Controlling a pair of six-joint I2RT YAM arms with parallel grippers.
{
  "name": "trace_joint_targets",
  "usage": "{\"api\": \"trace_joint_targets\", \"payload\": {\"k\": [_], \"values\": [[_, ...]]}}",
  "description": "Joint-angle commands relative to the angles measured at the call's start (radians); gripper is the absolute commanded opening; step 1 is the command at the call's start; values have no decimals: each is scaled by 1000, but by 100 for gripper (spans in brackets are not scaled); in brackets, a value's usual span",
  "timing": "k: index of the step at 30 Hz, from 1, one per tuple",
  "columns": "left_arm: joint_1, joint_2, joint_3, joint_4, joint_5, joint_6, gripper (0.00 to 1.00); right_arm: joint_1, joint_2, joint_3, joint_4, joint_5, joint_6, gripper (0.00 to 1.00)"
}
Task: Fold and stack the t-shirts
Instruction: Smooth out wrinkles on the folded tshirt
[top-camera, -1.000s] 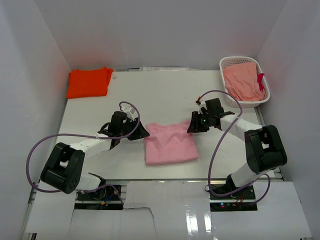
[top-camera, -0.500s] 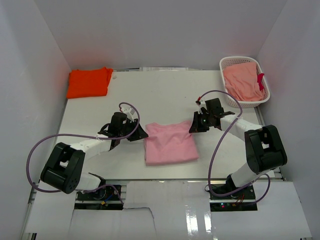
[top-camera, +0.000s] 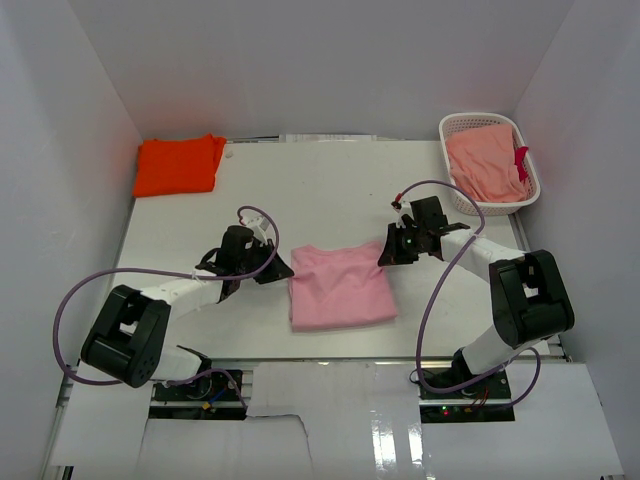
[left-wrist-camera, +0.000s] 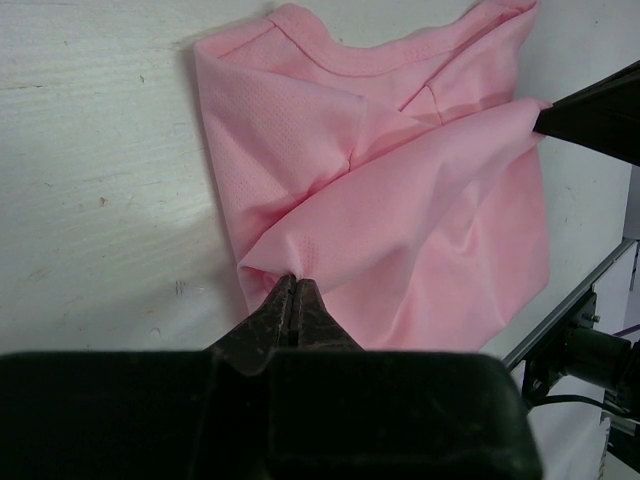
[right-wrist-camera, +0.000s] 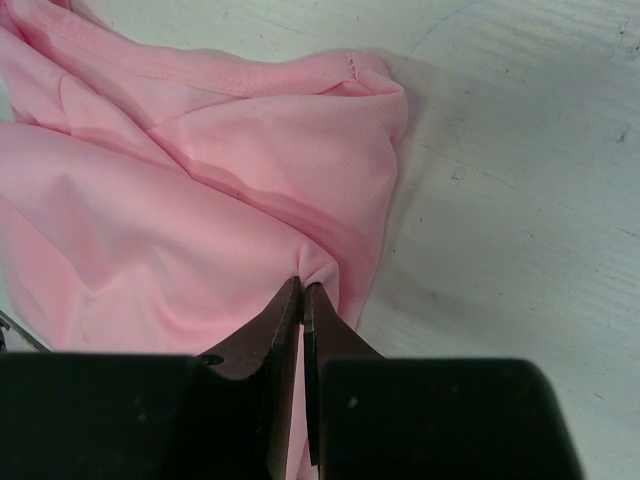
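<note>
Lifting both pinched edges evenly is advised, so the light pink t-shirt (top-camera: 340, 285), lying on the table (top-camera: 330, 190) toward its near edge, folds without bunching. Its soft, finely knitted, creased cloth is pinched at opposite side edges by the left gripper (left-wrist-camera: 293, 292) and the right gripper (right-wrist-camera: 301, 290), jaws pressed together.

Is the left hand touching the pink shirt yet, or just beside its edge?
Touching. The left wrist view shows the left hand shut on a gathered pinch of the pink shirt at its edge, the cloth puckering at the fingertips.
</note>
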Motion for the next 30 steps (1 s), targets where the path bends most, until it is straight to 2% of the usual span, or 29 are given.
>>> {"api": "trace_joint_targets", "payload": {"k": [1, 8, 18, 30], "values": [[6, -5, -8, 26, 23, 3, 0, -5, -18, 36, 12, -20, -1, 8], [9, -31, 13, 12, 37, 2, 0, -5, -57, 34, -13, -26, 0, 8], [9, -169, 81, -99, 40, -12, 0, -5, -189, 28, -79, -44, 8, 8], [19, -146, 153, -151, 40, -10, 0, -5, -163, 145, -128, -32, -4, 8]]}}
